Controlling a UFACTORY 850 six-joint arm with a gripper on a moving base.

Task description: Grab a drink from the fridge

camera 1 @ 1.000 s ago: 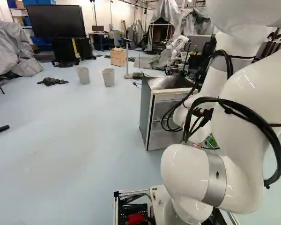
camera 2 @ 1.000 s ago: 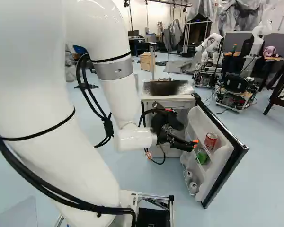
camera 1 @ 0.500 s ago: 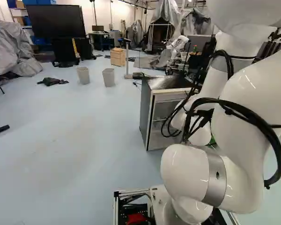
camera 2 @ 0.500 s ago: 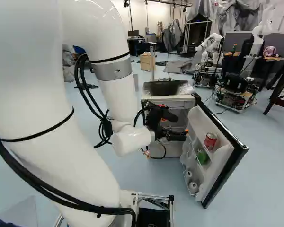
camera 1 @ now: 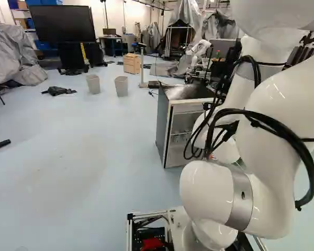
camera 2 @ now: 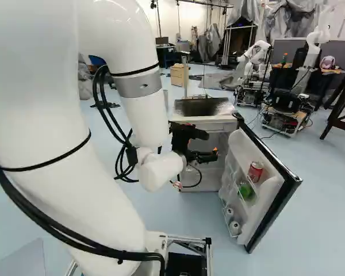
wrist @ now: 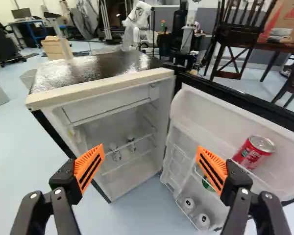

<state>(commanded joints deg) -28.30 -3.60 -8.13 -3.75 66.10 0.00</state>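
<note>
The arm (camera 1: 275,99) obscures the fridge door (wrist: 201,107) in the left base view; both base views crop the arm. In the wrist view, the frame edge truncates the door, an orange pad (wrist: 216,163) partly covers the green item (camera 2: 245,190), and shelf items (wrist: 116,155) are too small to identify.

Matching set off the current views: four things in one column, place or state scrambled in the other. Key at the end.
Things:
1. Fridge door
2. Red can
3. Gripper
4. Two pale-topped cans

Place or state:
A. Open, gripping nothing
B. In the door's bottom rack
C. Swung outward
D. In the door's upper rack

Pairs: 1-C, 2-D, 3-A, 4-B
</note>
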